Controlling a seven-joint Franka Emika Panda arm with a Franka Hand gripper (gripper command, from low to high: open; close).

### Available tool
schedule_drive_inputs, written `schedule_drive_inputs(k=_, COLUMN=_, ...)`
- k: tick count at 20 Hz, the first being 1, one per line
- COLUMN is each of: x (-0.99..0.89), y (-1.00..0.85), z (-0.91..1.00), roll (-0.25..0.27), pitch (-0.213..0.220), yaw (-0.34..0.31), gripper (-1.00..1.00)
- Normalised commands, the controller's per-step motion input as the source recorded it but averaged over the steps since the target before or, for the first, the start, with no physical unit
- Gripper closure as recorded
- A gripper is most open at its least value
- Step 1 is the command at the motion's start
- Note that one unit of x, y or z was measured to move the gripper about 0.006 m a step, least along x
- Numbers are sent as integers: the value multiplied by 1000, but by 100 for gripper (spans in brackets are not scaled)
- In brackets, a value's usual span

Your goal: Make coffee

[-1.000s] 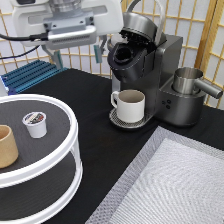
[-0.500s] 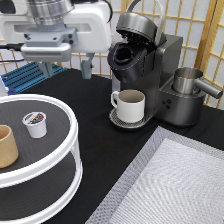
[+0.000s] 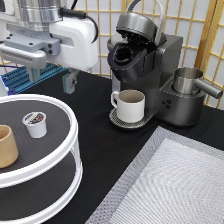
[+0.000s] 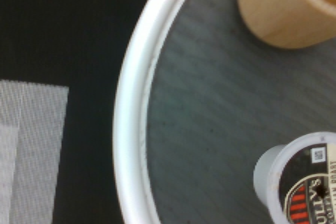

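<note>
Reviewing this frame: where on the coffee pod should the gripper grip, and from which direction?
Across the white side wall, coming from above. The coffee pod stands upright, foil top up, on the round tray, apart from the tan cup. The open gripper hangs above the tray's far side.

Pod [image 3: 35,123] on tiered stand [image 3: 70,125], mug [image 3: 131,105] under brewer [image 3: 145,60].

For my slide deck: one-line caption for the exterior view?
Open gripper hovers behind the coffee pod on a white tiered tray; mug waits under the open coffee maker.
</note>
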Motion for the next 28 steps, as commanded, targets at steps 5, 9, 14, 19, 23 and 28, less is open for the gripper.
schedule_drive_inputs(k=5, x=-759, y=-7, z=-366, roll=-43, pitch=-258, yaw=-7, gripper=-100)
schedule_drive_inputs(k=9, x=-777, y=0, z=-523, roll=-51, pitch=-187, yaw=51, gripper=-100)
schedule_drive_inputs(k=14, x=-731, y=0, z=-481, roll=-86, pitch=-138, yaw=78, gripper=-100)
schedule_drive_inputs(k=19, x=-353, y=-72, z=-166, roll=-37, pitch=-38, yaw=46, gripper=-100)
schedule_drive_inputs(k=23, x=33, y=-175, z=-39, roll=-6, pitch=-20, yaw=0, gripper=-100)
schedule_drive_inputs(k=28, x=175, y=-141, z=-164, roll=-13, pitch=0, yaw=0, gripper=-100)
